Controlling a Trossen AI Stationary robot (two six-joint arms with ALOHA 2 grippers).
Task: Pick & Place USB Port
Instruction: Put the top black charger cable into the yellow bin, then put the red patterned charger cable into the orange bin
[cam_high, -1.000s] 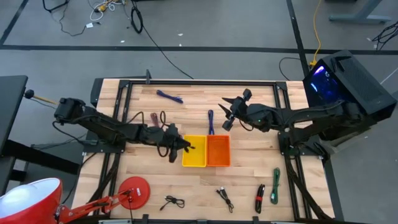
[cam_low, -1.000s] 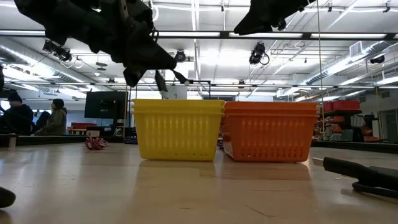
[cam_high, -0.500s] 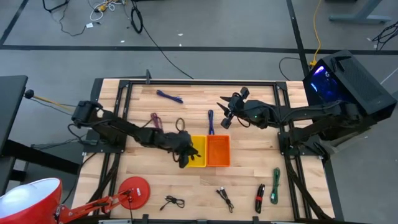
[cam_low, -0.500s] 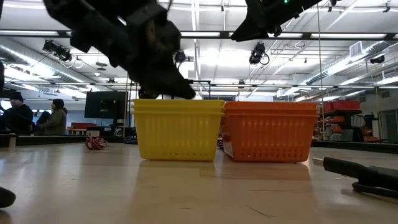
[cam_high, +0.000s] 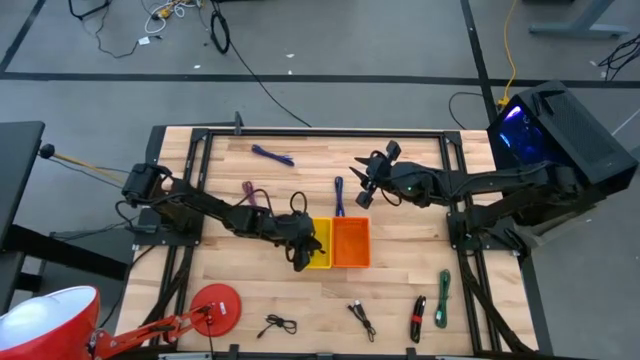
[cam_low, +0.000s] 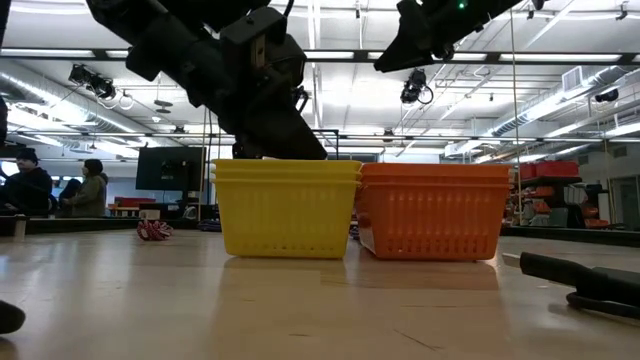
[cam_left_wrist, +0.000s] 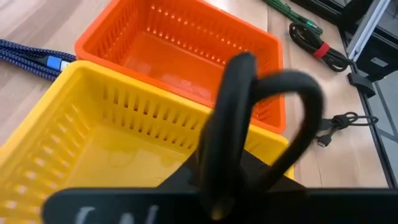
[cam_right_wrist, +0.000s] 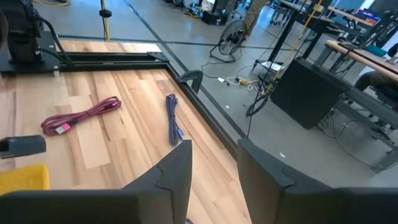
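Note:
My left gripper is just opening to release a black cable over the near left part of the yellow basket; it also shows in the low view above the basket's rim. The orange basket stands against the yellow one's right side. My right gripper is open and empty, raised above the table beyond the orange basket, near a blue cable; its own view shows its two fingers apart. My left gripper still has the black cable with a bent loop rising from between its fingers. The gripper's own body hides the place of contact. The cable is lifted clear, above the inside of the yellow basket.
Loose cables lie on the table: a maroon one, a blue one at the far side, and black, red-black and green ones near the front. A red round lamp base stands front left.
My left gripper has carried the black cable toward the table's right edge, from left of the yellow basket to over its left part, and come down toward its rim. My right gripper has barely moved.

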